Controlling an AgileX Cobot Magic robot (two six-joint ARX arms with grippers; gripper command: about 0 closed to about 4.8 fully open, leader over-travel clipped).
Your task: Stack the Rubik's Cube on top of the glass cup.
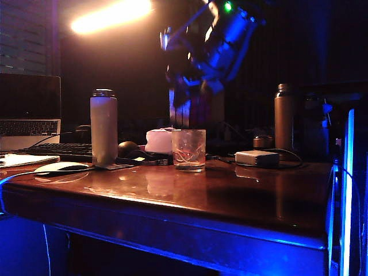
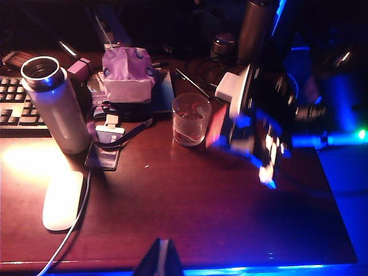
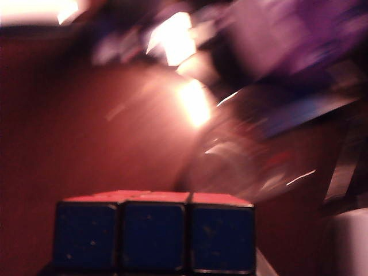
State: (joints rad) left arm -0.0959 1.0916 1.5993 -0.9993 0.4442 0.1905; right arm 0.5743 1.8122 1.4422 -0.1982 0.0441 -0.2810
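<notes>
Cube (image 1: 192, 109) is hanging in my right tool (image 1: 195, 92), above and in front of the cup (image 1: 188, 149) on the surface (image 1: 241, 195). Left wrist view: I'm seeing the cube beside the cup; the left tool (image 2: 163, 259) is idling, shut and empty. Right wrist view: I'm swinging the cube through the air, not yet over the rim.

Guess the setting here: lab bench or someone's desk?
Likely a personal office desk, dimly lit: a laptop, a keyboard and a white mouse sit on the wooden table, among bottles and cables.
</notes>
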